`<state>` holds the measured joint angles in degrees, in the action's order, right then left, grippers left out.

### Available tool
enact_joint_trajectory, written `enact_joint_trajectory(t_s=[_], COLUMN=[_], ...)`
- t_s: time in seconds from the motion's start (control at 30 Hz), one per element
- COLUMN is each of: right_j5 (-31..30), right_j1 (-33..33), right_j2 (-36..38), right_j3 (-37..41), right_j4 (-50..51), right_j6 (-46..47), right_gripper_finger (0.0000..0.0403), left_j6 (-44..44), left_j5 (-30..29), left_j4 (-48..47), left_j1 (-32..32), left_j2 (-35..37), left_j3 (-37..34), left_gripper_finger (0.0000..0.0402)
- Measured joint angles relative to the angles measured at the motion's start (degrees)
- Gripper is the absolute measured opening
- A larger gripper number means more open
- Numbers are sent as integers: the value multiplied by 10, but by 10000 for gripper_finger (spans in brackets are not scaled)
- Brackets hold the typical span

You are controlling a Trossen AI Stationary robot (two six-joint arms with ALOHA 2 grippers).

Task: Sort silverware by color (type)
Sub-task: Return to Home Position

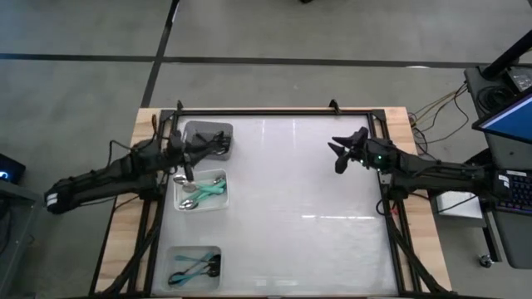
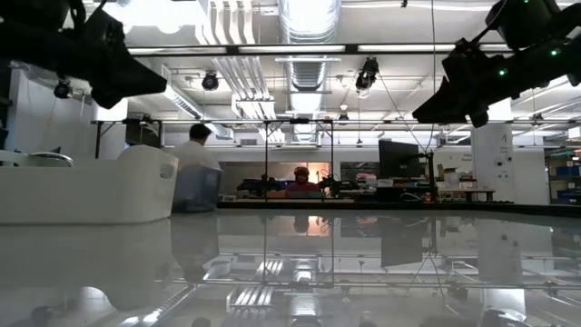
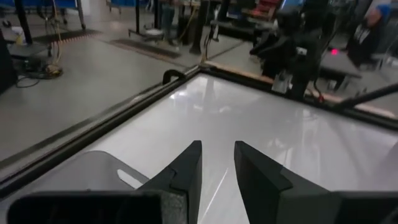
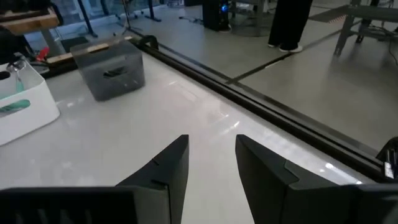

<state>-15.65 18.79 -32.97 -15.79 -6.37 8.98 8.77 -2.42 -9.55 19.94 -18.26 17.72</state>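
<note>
The silverware lies sorted in three bins along the table's left side. Black spoons [image 1: 218, 143] are in the grey bin [image 1: 193, 130]. Silver-bowled, teal-handled spoons [image 1: 204, 189] are in the white bin [image 1: 178, 199]. Dark-bowled, teal-handled spoons [image 1: 196, 266] are in the clear bin [image 1: 173, 252]. My left gripper [image 1: 196, 153] [image 3: 217, 149] hovers mostly shut between the grey and white bins, pointing toward the table's right edge, with nothing between its fingers. My right gripper [image 1: 337, 156] [image 4: 211, 146] hangs open above the table's far right part, pointing left, also with nothing in it.
A black frame [image 1: 274, 111] runs around the white tabletop [image 1: 299, 208]. The bare middle of the table lies between the two grippers. The right wrist view shows the grey bin [image 4: 112, 74] and the white bin [image 4: 25, 106] far off. People sit in the room beyond.
</note>
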Motion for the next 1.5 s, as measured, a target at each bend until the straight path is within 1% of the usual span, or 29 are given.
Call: enact_joint_trajectory(t_s=[0.23, 0.3, 0.5, 0.7, 0.97, 1.1, 1.27, 1.37, 1.5], right_j5=[0, -1, -38, -39, -39, -40, -40, -55, -54], right_j1=[0, 0, 0, 0, 0, 0, 0, 0, 0], right_j2=[42, 49, 56, 56, 56, 55, 54, 54, 54], right_j3=[36, 45, 67, 84, 139, 151, 151, 151, 151], right_j4=[0, -4, -4, -11, -67, -73, -62, -39, -12], right_j6=[24, 24, 31, 37, 70, 75, 65, 67, 110], right_gripper_finger=[123, 123, 123, 123, 123, 123, 123, 123, 123], left_j6=[33, 38, 40, 41, 48, 54, 73, 82, 144], left_j5=[0, 0, 0, 0, 0, 0, 0, 0, 0], left_j4=[97, 115, 157, 202, 194, 185, 167, 144, 141], left_j1=[0, 0, 0, 0, 0, 0, 0, 0, 0], left_j2=[37, 38, 34, 35, 32, 31, 18, 6, -9], left_j3=[-93, -108, -140, -170, -171, -171, -171, -171, -172], left_gripper_finger=[76, 76, 76, 76, 76, 76, 76, 76, 76])
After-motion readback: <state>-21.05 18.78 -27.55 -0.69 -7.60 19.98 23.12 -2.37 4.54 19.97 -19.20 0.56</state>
